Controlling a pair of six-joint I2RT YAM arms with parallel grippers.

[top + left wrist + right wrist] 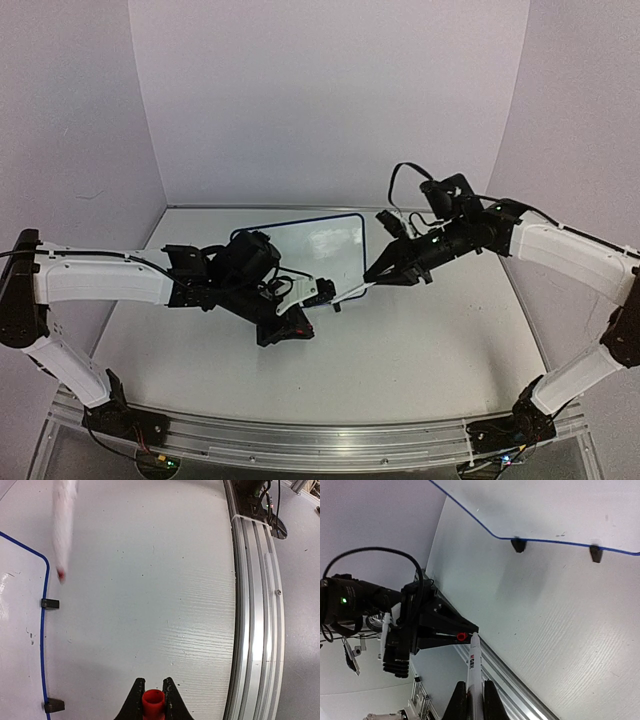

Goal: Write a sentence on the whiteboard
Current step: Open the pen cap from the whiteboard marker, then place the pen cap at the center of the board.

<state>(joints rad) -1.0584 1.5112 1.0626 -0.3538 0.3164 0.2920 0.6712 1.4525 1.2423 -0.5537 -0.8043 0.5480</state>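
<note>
clamping tight: left claw [154,686] on one red cap [153,700], right claw [474,685] on one marker [474,655].

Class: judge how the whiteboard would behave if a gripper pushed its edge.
Lying flat on the table, the whiteboard would probably slide, not tip. Its thin frame suggests lightness, so it may skid easily; the black feet might drag.

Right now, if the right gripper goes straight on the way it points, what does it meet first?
Probably the red cap in the left gripper; the marker in the right gripper ends close beside it, but depth is unclear.
</note>
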